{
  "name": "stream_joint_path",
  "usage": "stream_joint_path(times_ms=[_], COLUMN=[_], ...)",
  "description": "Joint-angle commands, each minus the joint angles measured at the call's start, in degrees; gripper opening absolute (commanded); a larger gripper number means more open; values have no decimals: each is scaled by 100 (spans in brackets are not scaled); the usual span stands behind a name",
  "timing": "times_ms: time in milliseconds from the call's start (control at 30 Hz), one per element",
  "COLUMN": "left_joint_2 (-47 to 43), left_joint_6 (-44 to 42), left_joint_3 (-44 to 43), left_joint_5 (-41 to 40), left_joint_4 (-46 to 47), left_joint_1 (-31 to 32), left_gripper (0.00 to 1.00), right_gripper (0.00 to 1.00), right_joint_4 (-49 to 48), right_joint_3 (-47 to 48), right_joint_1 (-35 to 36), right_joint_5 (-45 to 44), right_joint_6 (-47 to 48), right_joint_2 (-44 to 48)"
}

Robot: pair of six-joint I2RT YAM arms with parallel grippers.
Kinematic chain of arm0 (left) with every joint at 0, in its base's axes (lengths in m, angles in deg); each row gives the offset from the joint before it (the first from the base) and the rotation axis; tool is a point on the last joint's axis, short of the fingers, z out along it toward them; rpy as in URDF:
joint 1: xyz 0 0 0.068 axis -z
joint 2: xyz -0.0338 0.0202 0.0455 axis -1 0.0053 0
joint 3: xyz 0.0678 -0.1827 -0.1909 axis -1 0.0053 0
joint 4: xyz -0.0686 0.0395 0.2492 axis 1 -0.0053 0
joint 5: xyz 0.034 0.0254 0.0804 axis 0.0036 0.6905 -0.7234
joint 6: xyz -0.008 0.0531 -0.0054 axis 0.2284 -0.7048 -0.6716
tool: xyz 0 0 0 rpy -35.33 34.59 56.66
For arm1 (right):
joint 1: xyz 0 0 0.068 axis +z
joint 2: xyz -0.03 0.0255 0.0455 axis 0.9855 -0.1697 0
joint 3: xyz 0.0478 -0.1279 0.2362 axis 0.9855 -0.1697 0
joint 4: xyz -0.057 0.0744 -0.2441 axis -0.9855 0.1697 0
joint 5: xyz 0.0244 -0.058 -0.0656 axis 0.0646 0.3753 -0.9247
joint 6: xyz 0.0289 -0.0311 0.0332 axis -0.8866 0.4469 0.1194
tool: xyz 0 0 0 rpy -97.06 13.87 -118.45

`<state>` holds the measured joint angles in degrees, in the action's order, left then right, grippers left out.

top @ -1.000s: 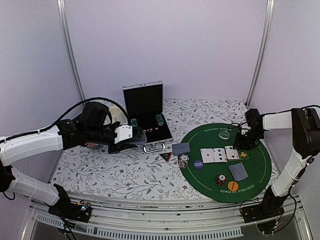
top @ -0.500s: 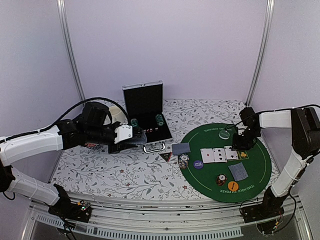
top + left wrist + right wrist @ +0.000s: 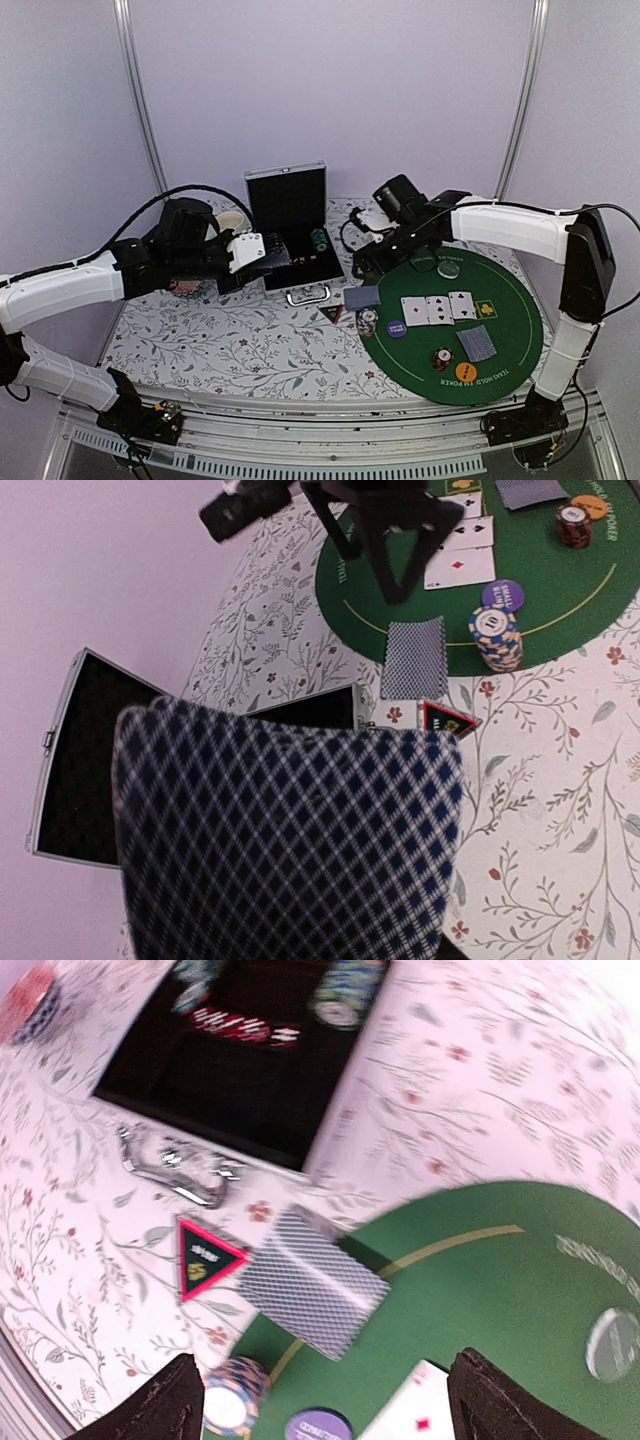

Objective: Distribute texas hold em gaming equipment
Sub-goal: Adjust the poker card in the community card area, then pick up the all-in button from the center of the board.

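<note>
- I see a counter [image 3: 220, 330] under a white cloth printed with grey leaves and small red flowers. It sits in a booth with plain lilac walls [image 3: 330, 90] and a metal pole [image 3: 140, 100] at each back corner.
- A round green mat [image 3: 515, 300] covers the right half. An open metal case [image 3: 290, 215] stands at the back, near the middle.
- Three face-up cards [image 3: 438, 308] lie in a row on the mat. A face-down deck [image 3: 362, 297] lies across its left edge, with a chip stack [image 3: 368, 322] and a purple disc [image 3: 396, 327] near it. A triangular marker [image 3: 331, 313] rests on the cloth just beside them.
- The left tool [image 3: 268, 255] grasps a deck of blue-checked playing cards [image 3: 290, 840], held left of the case.
- The right tool [image 3: 335, 1405] hovers over the mat's left edge, released, with its fingers spread wide.
</note>
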<state>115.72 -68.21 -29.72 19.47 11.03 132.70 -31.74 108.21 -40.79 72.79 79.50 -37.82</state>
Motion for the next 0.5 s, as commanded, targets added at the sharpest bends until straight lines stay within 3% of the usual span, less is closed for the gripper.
stream_joint_path(times_ms=[0,300,467], left_joint_2=[-31,233,185], left_joint_6=[409,1088,1031], left_joint_3=[-48,-369,-337], left_joint_5=[-788,-1301,-1014], left_joint_4=[613,773,748], left_joint_1=[-207,-847,-873], left_gripper=[36,36,36], right_gripper=[88,89,89], right_joint_4=[166,357,669], right_joint_3=[658,1984,2257], right_joint_1=[649,872,866], right_joint_5=[259,585,578], right_joint_6=[1041,1854,2118], right_joint_2=[-1076,-2573,-3050])
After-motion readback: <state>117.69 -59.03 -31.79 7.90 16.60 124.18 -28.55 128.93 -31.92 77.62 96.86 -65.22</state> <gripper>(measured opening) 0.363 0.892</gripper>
